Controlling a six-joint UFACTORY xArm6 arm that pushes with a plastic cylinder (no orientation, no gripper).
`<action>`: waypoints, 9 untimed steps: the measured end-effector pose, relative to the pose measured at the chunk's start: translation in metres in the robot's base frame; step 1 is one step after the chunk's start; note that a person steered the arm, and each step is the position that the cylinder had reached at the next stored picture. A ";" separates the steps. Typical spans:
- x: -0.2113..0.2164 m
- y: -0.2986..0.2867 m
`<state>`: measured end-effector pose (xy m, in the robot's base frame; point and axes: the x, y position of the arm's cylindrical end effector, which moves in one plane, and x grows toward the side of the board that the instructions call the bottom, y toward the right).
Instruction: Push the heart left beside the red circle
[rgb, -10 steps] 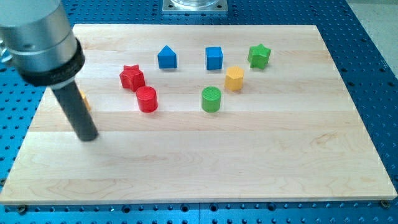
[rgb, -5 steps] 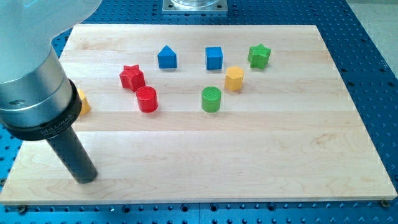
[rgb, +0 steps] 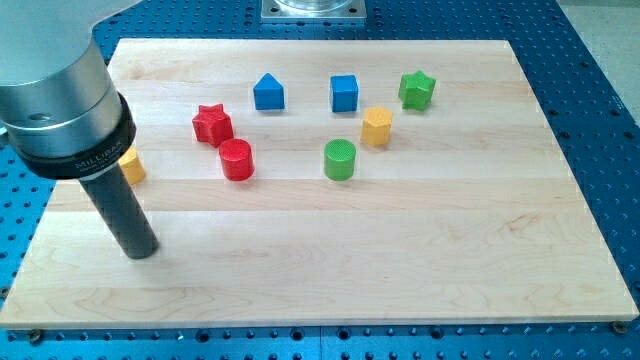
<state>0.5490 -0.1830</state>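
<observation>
The red circle (rgb: 237, 159) stands left of the board's middle, just below the red star (rgb: 212, 124). A yellow block (rgb: 132, 165) sits near the board's left edge, mostly hidden behind my rod, so its shape cannot be made out. Another yellow block (rgb: 377, 126), roughly hexagonal, stands right of centre. My tip (rgb: 140, 251) rests on the board at the lower left, below the hidden yellow block and well to the lower left of the red circle. It touches no block.
A blue house-shaped block (rgb: 268, 92) and a blue cube (rgb: 344, 93) stand near the view's top. A green star (rgb: 417, 89) is at the upper right and a green circle (rgb: 340, 159) at the middle. The wooden board (rgb: 400, 260) ends close to the tip's left.
My tip first slid toward the view's bottom, then came back up to a spot between the two earlier positions. No block has moved.
</observation>
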 end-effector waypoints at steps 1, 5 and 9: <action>0.000 0.000; -0.048 -0.121; -0.096 -0.057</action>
<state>0.4529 -0.2402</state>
